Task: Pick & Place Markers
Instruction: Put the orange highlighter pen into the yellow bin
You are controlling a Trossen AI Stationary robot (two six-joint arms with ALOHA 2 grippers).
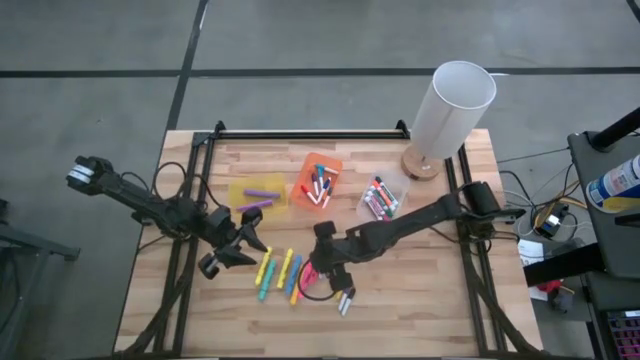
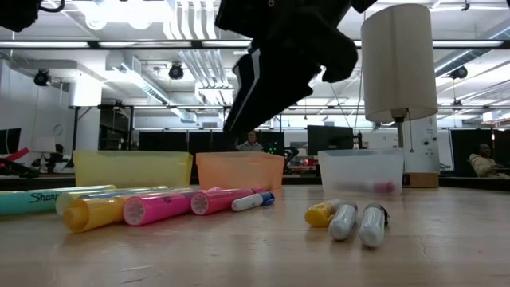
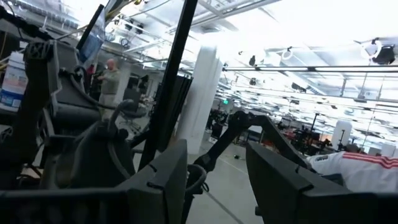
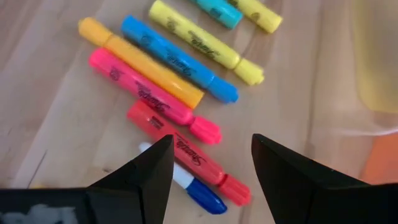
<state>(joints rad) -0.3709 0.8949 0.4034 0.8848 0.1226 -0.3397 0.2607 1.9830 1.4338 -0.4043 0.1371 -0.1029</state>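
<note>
1. We've got loose markers (image 1: 280, 274) lying flat on the wooden table (image 1: 420, 290), in a bunch near the front middle: yellow, teal, blue, orange, pink and red ones side by side.
2. Our right gripper (image 4: 211, 171) hangs just above that bunch, fingers spread wide with nothing between them. Right under the gap we see a red marker (image 4: 186, 152), and a white one with a blue cap (image 4: 186, 183) touching it.
3. Our left gripper (image 3: 217, 177) sits just left of the bunch and points out into the room, not down at the table. Its fingers are spread too, holding nothing.
4. A few more markers lie off to the right of the bunch, near the front edge (image 2: 351, 219): a yellow one and two silvery ones.
5. More markers are already in bins behind: purple ones in the yellow bin (image 1: 240, 192), mixed colours in the orange bin (image 1: 332, 162) and the clear bin (image 1: 396, 190).
6. A lamp (image 1: 448, 115) stands at the back right.
</note>
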